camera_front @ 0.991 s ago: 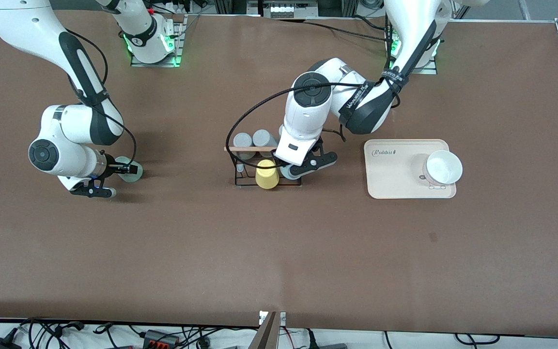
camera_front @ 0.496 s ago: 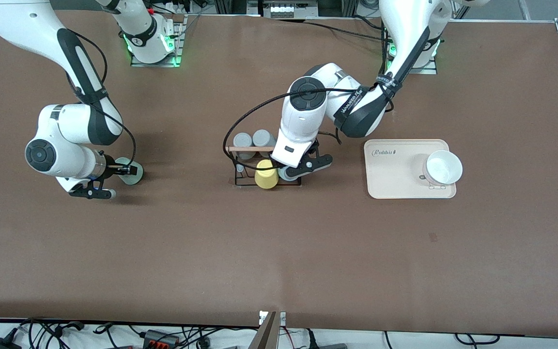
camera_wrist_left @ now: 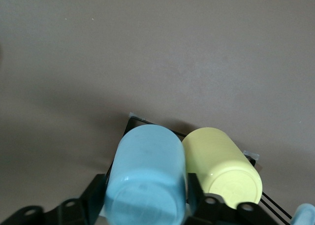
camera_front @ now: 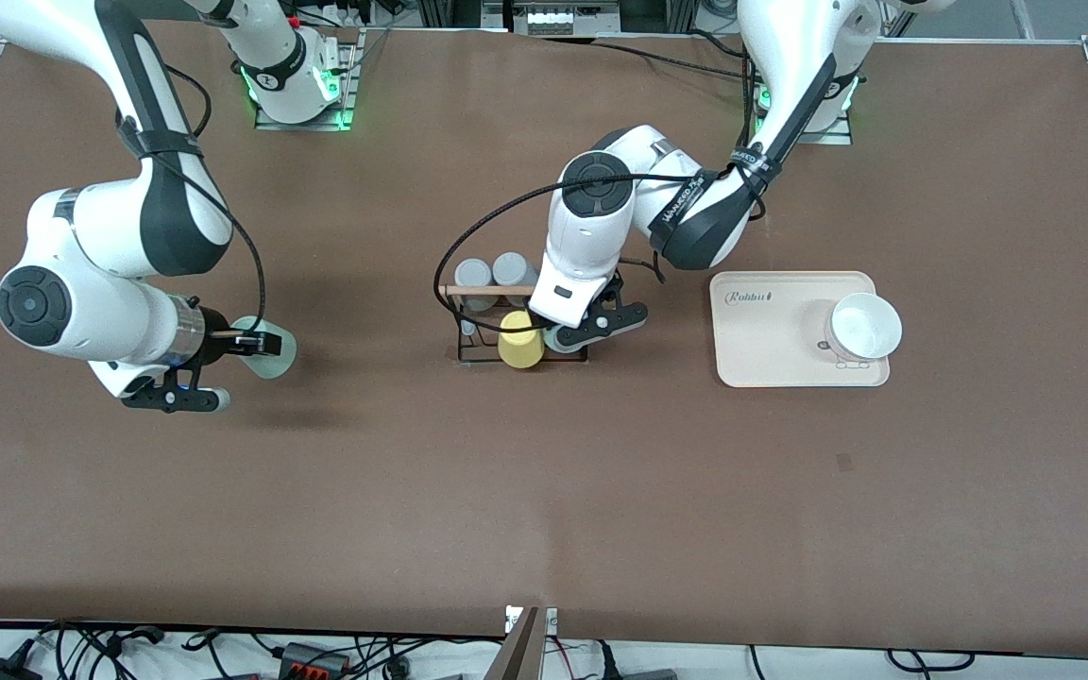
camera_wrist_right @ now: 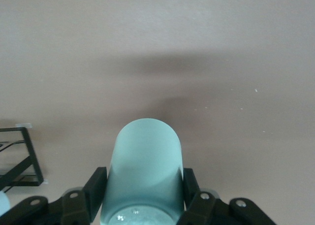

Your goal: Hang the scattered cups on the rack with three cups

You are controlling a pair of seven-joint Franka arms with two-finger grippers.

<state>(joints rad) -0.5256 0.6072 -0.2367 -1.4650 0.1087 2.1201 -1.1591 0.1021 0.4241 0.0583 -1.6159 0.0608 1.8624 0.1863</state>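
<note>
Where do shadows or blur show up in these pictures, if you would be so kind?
Front view: evenly lit, with a soft shadow on the table under the right gripper and its mint cup. Right wrist view: a broad dark shadow band above that cup. Left wrist view: the blue cup is slightly soft, close to the lens.

Rack mid-frame, tray beside it, one cup held far off

The rack (camera_front: 497, 321) sits at frame centre; the left gripper (camera_front: 570, 332) is letting go of the light blue cup (camera_wrist_left: 145, 183) at it, beside the yellow cup (camera_front: 520, 340). The tray (camera_front: 771, 340) lies centre-right, bowl (camera_front: 865, 326) on it. At centre-left, the right gripper (camera_front: 244, 346) holds the mint cup (camera_front: 270, 352) above the table (camera_front: 544, 491).
</note>
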